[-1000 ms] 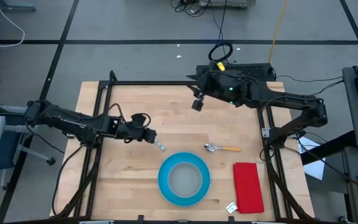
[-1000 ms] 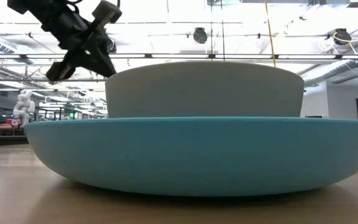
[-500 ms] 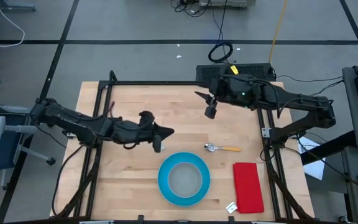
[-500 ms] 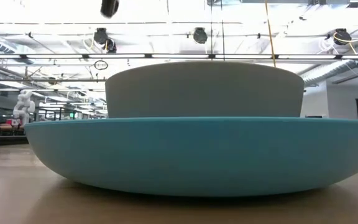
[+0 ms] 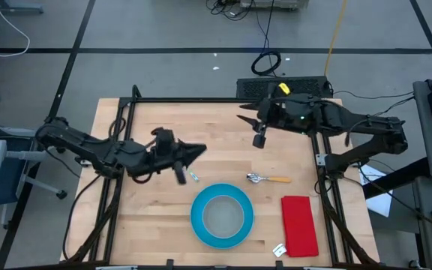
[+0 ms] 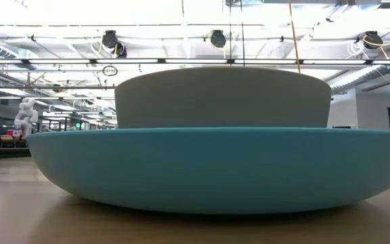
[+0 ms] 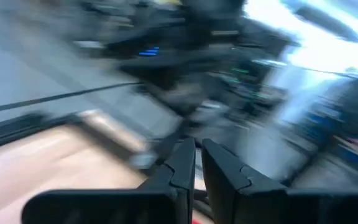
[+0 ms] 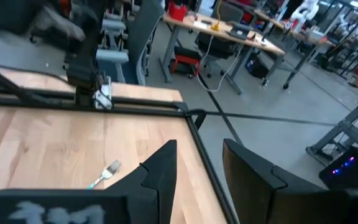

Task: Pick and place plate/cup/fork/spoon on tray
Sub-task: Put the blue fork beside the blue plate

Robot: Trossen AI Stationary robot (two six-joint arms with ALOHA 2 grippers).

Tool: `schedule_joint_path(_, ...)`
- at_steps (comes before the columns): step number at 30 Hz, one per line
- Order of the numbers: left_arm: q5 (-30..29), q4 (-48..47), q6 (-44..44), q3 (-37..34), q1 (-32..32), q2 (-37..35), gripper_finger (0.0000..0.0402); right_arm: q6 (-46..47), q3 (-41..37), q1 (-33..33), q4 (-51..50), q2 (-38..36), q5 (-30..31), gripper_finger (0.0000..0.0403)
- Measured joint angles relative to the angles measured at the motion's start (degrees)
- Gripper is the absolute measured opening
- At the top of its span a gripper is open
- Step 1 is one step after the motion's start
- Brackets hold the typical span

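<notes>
Fork [image 5: 193, 177] flat, long axis diagonal, tines away from plate [image 5: 198, 224].

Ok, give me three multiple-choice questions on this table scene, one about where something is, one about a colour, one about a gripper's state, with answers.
1. Where is the low round pale-grey cup?
A. on the red cloth
B. inside the large round bright-blue plate
C. beside the spoon on bare wood

2. What colour is the rectangular cloth by the table's right edge?
A. red
B. green
C. white

3. How does the right gripper stand?
A. shut on the fork
B. shut on nothing
C. open and empty

Answers: 1 B, the high view shows the cup centred in the plate. 2 A, the cloth is plainly red in the high view. 3 C, the right wrist view shows a wide gap between its fingers, with the small silvery fork lying on the wooden table beyond them.
</notes>
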Motion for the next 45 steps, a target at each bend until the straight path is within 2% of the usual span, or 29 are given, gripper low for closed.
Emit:
schedule_joint_path(2,-6.89,-3.82,-4.58,-0.02,-0.19,0.06,0.0031,-0.12,0.0,-0.01,0.13,-1.23,0.01,0.012)
schedule_joint_path(4,-11.25,-6.79,-8.27,-0.02,-0.3,0.05,0.0031,-0.17,0.0,-0.07,0.33,-2.58,0.02,0.012)
schedule_joint_path(7,-13.91,-8.63,-12.1,-0.02,-0.3,0.06,0.0031,-0.5,0.0,-0.07,0.49,-4.67,0.02,0.012)
schedule_joint_path(12,-17.2,-12.06,-13.29,1.6,-0.3,0.08,0.0031,-0.63,0.0,-0.07,0.96,-6.78,0.02,0.012)
schedule_joint_path(15,-19.41,-20.04,-15.51,7.26,-0.27,0.74,0.0031,-0.63,0.0,-0.07,1.38,-7.4,0.02,0.012)
schedule_joint_path(19,-20.76,-34.55,-18.89,18.77,0.27,5.06,0.0031,-1.03,0.0,-0.07,1.69,-7.41,0.02,0.012)
schedule_joint_path(25,-17.07,-60.19,-26.46,42.33,4.07,15.66,0.0031,-2.97,0.0,-0.07,1.64,-7.05,0.02,0.012)
schedule_joint_path(28,-14.71,-77.11,-35.2,53.65,6.97,21.25,0.0031,-2.99,0.0,-0.07,1.64,-7.1,0.02,0.012)
schedule_joint_path(31,-11.45,-92.61,-45.91,61.35,10.14,25.85,0.0031,-2.99,0.0,-0.07,1.63,-7.1,0.02,0.012)
schedule_joint_path(32,-9.75,-93.21,-48.14,61.85,11.32,27.0,0.0031,-2.99,0.0,-0.07,1.59,-7.1,0.02,0.012)
schedule_joint_path(34,-6.65,-92.06,-46.81,61.01,13.01,28.05,0.0031,-2.99,0.0,-0.07,1.62,-7.1,0.02,0.012)
schedule_joint_path(38,-4.02,-92.62,-49.27,59.67,15.97,31.23,0.0031,-2.95,0.0,-0.09,0.56,-7.07,0.02,0.012)
schedule_joint_path(42,1.26,-92.49,-53.42,55.51,19.04,32.69,0.0031,-2.87,0.0,-0.09,-0.65,-7.1,0.02,0.012)
schedule_joint_path(45,5.27,-92.95,-58.58,49.9,19.93,32.38,0.0031,-2.82,0.0,-0.09,-1.7,-7.1,0.02,0.012)
